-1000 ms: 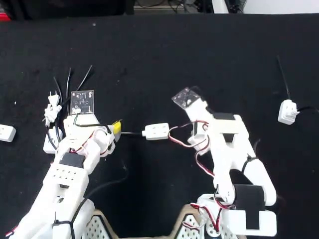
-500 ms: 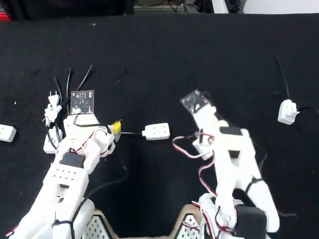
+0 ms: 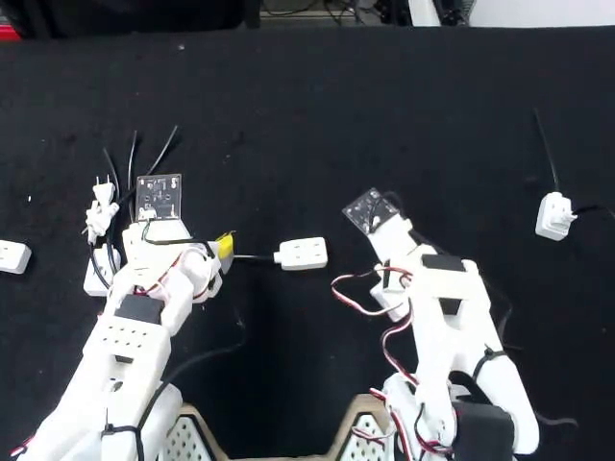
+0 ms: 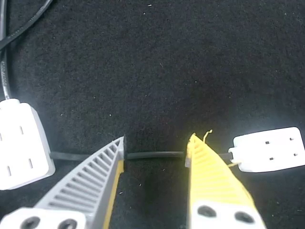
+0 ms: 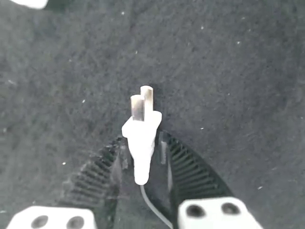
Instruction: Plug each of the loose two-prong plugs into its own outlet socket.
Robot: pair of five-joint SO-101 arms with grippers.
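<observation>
My right gripper is closing on a white two-prong plug, whose prongs point away from the wrist over the black cloth. In the high view this gripper hangs just right of a white outlet socket at the table's middle. My left gripper stands open, with a grey finger and a yellow finger on either side of a stretch of the socket's black cord. That socket lies just past the yellow finger. A second loose white plug lies among black cables at the left.
Another white socket block sits close beside the left gripper. A white socket lies at the far left edge. A white adapter with a black cord rests at the far right.
The right gripper has drawn back slightly toward its base. The left arm has not moved.
</observation>
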